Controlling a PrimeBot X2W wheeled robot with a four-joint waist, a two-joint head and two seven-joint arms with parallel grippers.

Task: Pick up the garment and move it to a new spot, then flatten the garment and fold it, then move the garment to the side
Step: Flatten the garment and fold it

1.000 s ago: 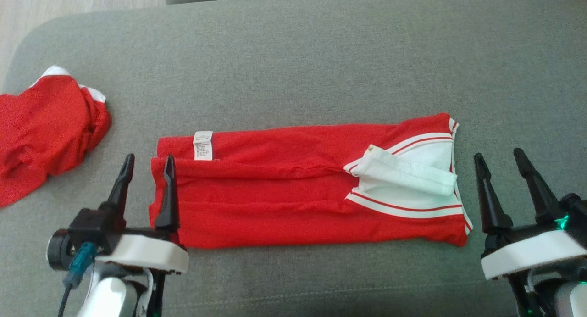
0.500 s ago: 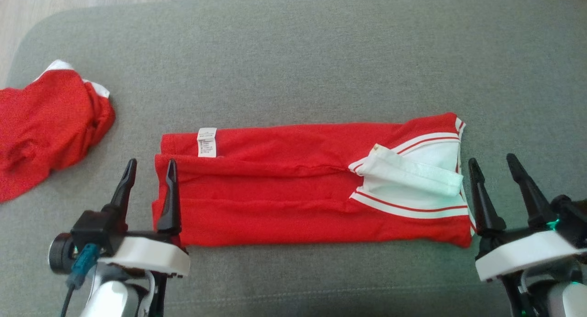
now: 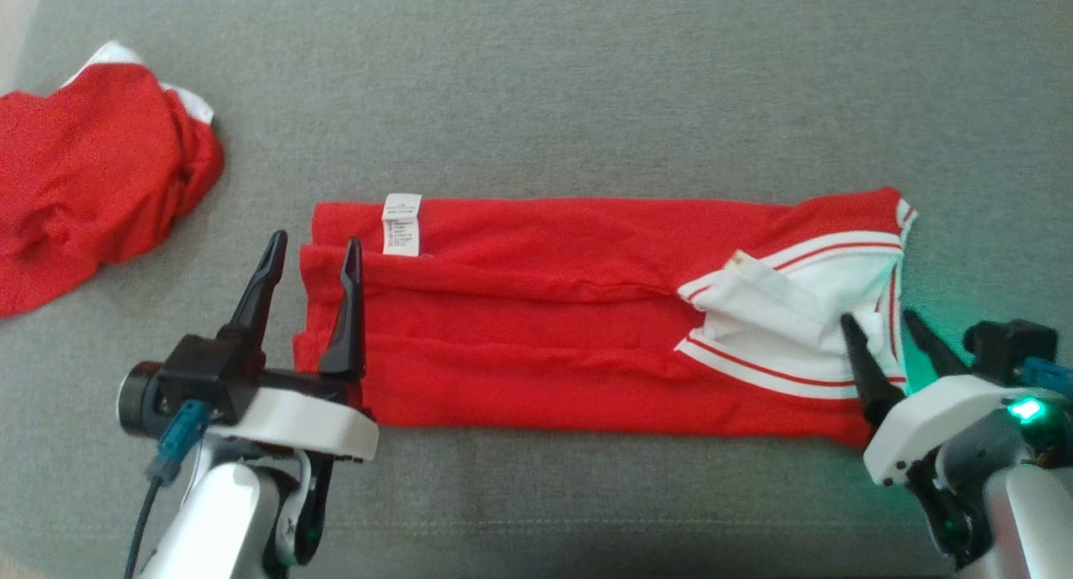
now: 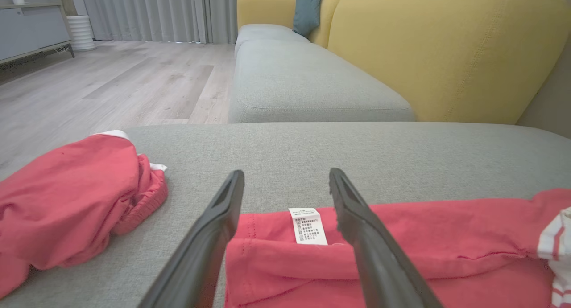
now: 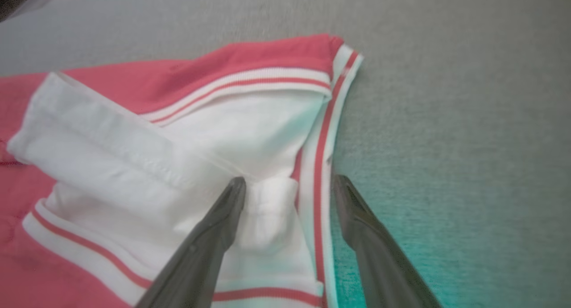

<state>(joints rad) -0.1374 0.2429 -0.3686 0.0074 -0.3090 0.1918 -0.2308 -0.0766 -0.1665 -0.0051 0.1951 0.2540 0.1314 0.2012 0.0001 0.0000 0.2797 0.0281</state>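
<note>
Red cloth lay between both pairs of jaws, gripped by neither. The left jaws stood wide open astride the hem end of the garment (image 3: pixel 545 336), near its care label (image 3: pixel 401 223). The right jaws, equally wide and empty, straddled its striped edge beside the white collar (image 3: pixel 771 311). The garment lay flat on the grey sofa seat (image 3: pixel 587 76), already folded into a long band; the end-to-end fold and the move aside looked still to do. Beyond the garment's hem end, well apart, a crumpled red heap (image 3: pixel 92 168) took up that side.

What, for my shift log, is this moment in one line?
garment: long strip, flat; left gripper: open, straddling hem; right gripper: open, straddling collar edge
</note>
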